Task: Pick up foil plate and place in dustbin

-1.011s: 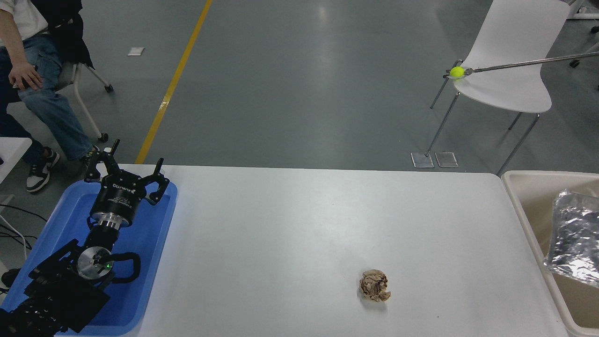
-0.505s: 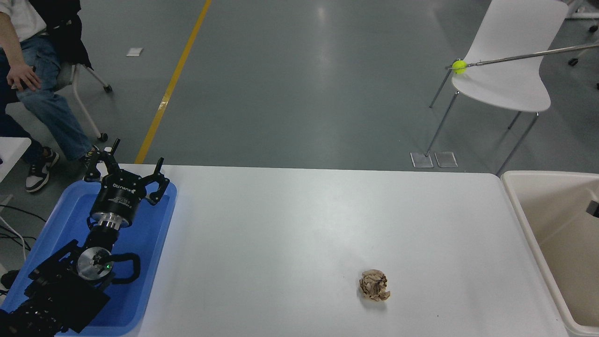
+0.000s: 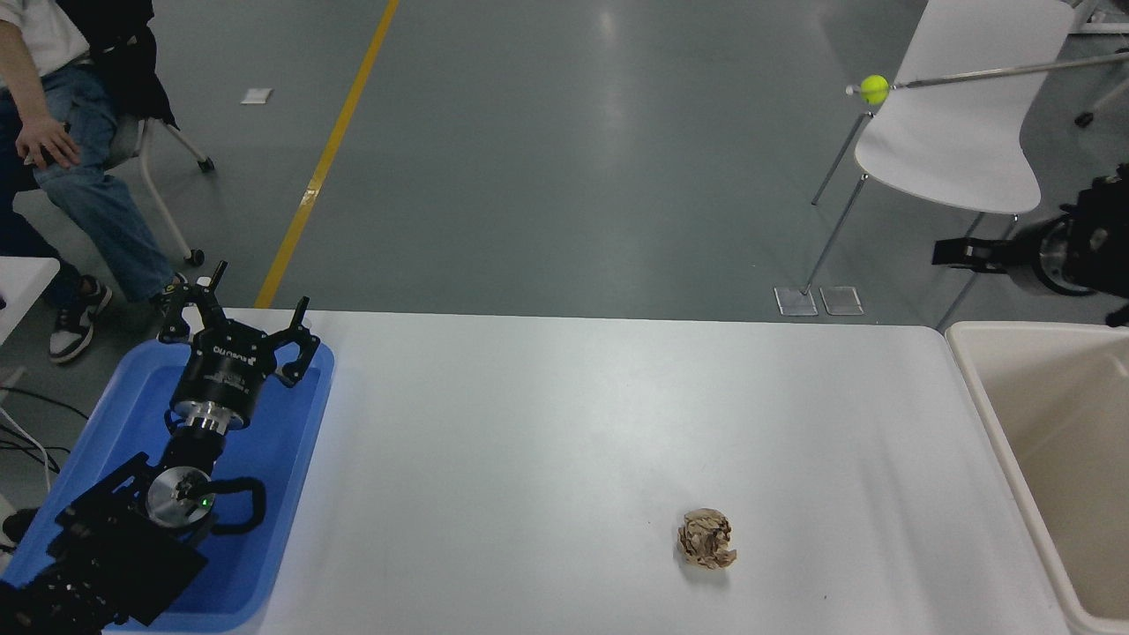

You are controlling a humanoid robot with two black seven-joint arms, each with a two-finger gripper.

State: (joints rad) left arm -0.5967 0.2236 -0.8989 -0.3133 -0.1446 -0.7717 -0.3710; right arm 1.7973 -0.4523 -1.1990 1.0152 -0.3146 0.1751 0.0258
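While the left black gripper [image 3: 242, 324] is parked at the lower left above the shallow blue plastic tray [image 3: 300, 441], its curved fingers are spread wide with nothing between them. Part of the right black gripper [image 3: 961, 253] is seen at the right edge, raised over the grey floor beyond the beige plastic dustbin [image 3: 997, 397]; whether its fingers are spread or closed cannot be told. The dustbin, rectangular with a thick rounded rim and smooth pale inner walls, is set against the right end of the smooth white table [image 3: 573, 423]. The foil plate is not seen anywhere, and only part of the dustbin's inside falls within view. A small crumpled brown paper ball [image 3: 706, 539], creased and irregular, is seen on the table's near right part, well apart from both grippers. Beyond the table, a moulded white chair on thin metal legs [image 3: 953, 132] is seen, with a yellow-green ball on a thin metal rod [image 3: 874, 88] in front of it. A seated person in blue jeans [image 3: 79, 168] is found at the upper left.
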